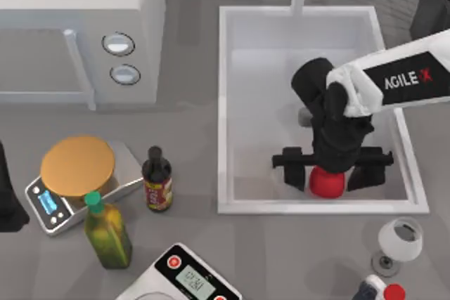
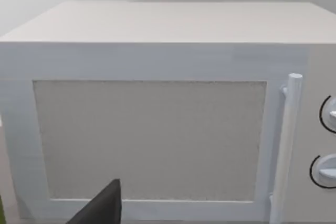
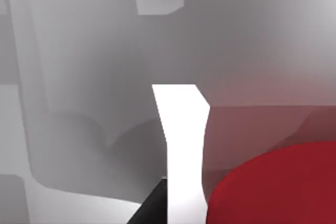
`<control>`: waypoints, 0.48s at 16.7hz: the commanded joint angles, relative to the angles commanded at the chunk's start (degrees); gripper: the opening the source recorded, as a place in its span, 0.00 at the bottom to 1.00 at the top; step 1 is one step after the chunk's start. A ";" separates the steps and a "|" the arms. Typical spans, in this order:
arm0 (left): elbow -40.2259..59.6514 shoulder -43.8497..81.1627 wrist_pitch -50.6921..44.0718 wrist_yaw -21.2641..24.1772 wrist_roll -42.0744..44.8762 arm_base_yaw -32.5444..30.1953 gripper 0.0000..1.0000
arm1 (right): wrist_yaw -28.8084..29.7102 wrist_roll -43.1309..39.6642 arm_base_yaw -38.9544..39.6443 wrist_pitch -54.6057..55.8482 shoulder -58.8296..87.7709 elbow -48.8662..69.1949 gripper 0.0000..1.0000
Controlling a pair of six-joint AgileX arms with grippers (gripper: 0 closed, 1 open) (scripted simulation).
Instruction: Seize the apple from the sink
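Note:
The apple (image 1: 327, 183) is a bright-red blob on the pale floor of the white sink (image 1: 223, 103), near the sink's front wall. My right gripper (image 1: 329, 172) reaches down into the basin directly over the apple, open, with its black fingers spread to either side of the fruit. In the right wrist view one white finger pad (image 3: 184, 150) stands close beside the apple (image 3: 273, 187). My left arm (image 1: 7, 201) is parked at the table's left edge, facing the microwave (image 2: 157, 129).
A white microwave (image 1: 77, 26) stands at the back left. On the counter left of the sink are a scale with a tan plate (image 1: 76, 166), a dark sauce bottle (image 1: 157, 179), a green oil bottle (image 1: 105, 230) and a second scale (image 1: 186, 279). A wine glass (image 1: 399, 240) stands front right.

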 joint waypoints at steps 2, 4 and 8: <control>0.00 0.00 0.00 0.00 0.00 0.00 1.00 | 0.00 0.00 0.00 0.00 0.00 0.00 0.10; 0.00 0.00 0.00 0.00 0.00 0.00 1.00 | 0.00 0.00 0.00 0.00 0.00 0.00 0.00; 0.00 0.00 0.00 0.00 0.00 0.00 1.00 | 0.00 0.00 0.00 0.00 0.00 0.00 0.00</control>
